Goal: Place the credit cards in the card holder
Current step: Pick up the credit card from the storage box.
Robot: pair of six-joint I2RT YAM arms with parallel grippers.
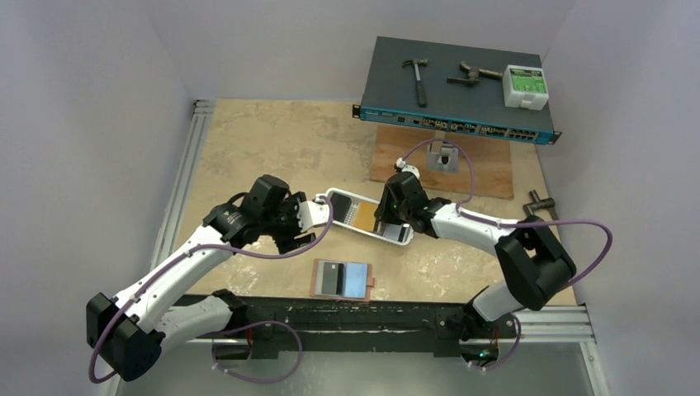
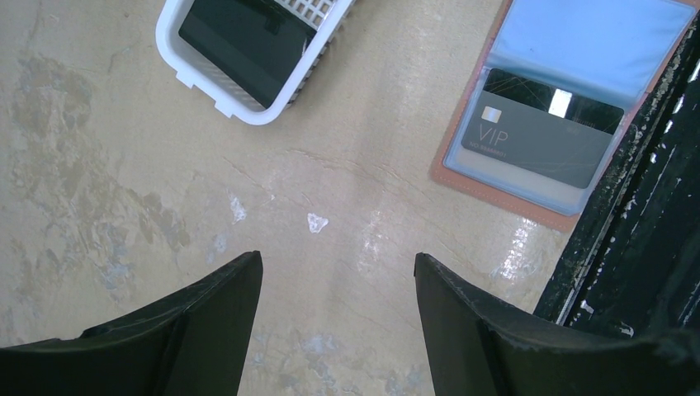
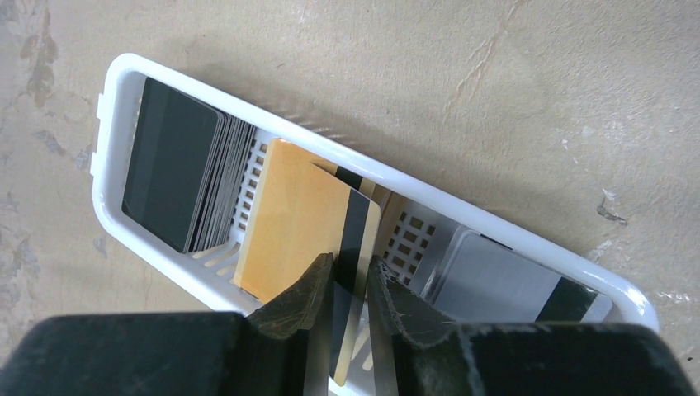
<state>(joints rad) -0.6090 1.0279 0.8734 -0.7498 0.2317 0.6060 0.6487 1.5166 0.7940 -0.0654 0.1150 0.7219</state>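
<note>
Plenty of bare table [image 1: 272, 157] lies open on every side of the work. The only hard limit I see close by is the black rail [image 1: 371, 309] along the near edge. The white tray [image 1: 332, 196] lies on a diagonal, its long axis running from far-left to near-right in the overhead view. The card holder [image 1: 342, 280] lies opened flat just beside the rail, its long side parallel to it, with a reddish-brown border framing pale blue sleeves. A black VIP card [image 2: 536, 136] sits in one sleeve, printed face up.

In the tray, black cards [image 3: 169, 173] are stacked at one end and pale grey cards [image 3: 495, 285] lie at the other, with orange-yellow ones between. My right gripper [image 3: 351, 268] is closing on an orange-yellow card [image 3: 309, 219] with a black stripe, which is tipped up on its edge in the tray. My left gripper [image 2: 338, 276] hangs released over bare table, to the left of tray and holder.
</note>
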